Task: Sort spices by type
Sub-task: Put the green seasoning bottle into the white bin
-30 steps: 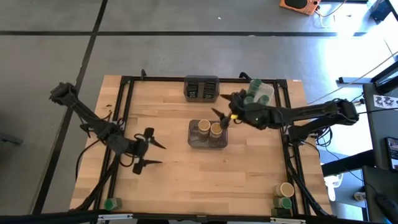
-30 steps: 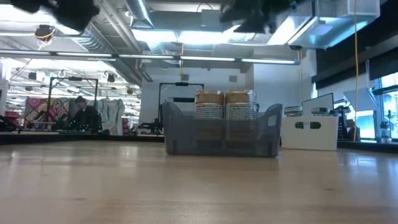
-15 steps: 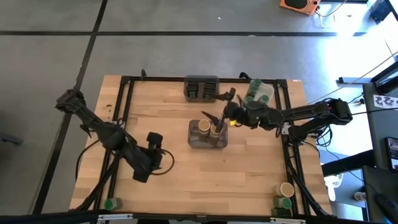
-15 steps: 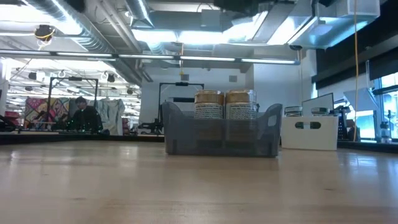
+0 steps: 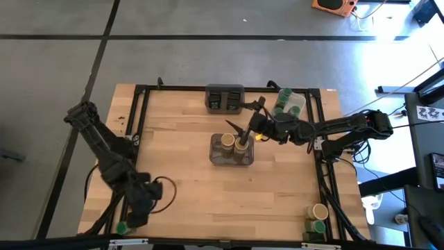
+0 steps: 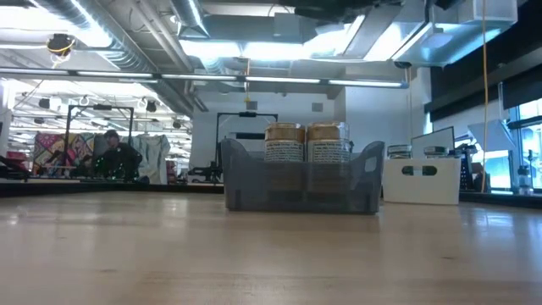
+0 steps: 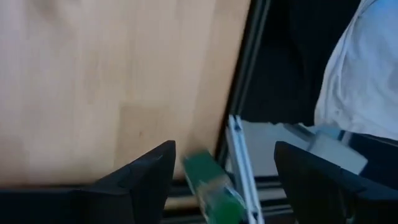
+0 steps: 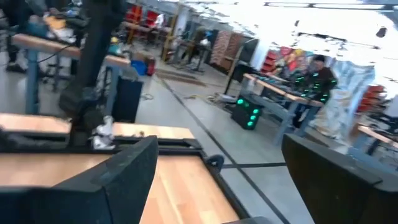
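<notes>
Spices sorted in part: 2 tan-lidded jars [image 5: 234, 143] standing side by side in a grey bin [image 5: 216, 157] at table centre, dark tins [image 5: 225, 99] in a bin at the far edge, green-lidded jars [image 5: 283, 103] in a white tray [image 5: 298, 102] at the far right corner. Green-lidded jar [image 5: 123, 227] alone at the near left corner; 1 tan and 2 green jars at the near right corner [image 5: 318, 217]. Since a second ago: left gripper [image 5: 139, 215] swung from mid-table toward that near left jar, fingers spread, grasping nothing, jar seen between them in the wrist view [image 7: 208, 182]. Right gripper [image 5: 244, 119] shifted slightly left and up, fingers apart, nothing held. Person [image 6: 114, 157] in the room behind.
</notes>
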Controlling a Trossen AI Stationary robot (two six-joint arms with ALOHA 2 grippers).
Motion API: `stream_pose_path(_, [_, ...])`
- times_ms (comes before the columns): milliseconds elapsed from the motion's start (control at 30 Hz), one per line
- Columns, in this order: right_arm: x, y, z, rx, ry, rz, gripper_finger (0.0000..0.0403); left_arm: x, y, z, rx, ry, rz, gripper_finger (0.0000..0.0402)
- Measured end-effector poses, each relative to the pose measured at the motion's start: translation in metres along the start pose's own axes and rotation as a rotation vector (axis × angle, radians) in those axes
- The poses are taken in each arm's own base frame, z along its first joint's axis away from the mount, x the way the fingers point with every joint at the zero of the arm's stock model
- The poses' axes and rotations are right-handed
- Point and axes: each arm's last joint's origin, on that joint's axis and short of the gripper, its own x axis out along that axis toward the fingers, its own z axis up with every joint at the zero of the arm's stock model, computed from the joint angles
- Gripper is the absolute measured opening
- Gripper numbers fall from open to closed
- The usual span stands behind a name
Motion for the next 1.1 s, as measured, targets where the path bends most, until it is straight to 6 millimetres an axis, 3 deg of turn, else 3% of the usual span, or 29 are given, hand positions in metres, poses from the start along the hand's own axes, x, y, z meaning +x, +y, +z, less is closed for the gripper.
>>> stream_pose_path(300, [0.0, -0.002, 0.005, 0.011, -0.042, -0.013, 0.034, 0.035, -0.001, -0.045, -0.092, 0.099, 0.056, 0.0269])
stream_pose_path(433, [0.0, -0.002, 0.006, -0.024, -0.052, -0.018, 0.034, 0.041, -0.009, -0.06, -0.12, 0.108, 0.019, 0.0269])
stream_pose_path(1100, [0.0, -0.001, 0.004, -0.03, -0.031, -0.008, 0.034, 0.077, -0.026, -0.09, -0.163, 0.118, 0.064, 0.027])
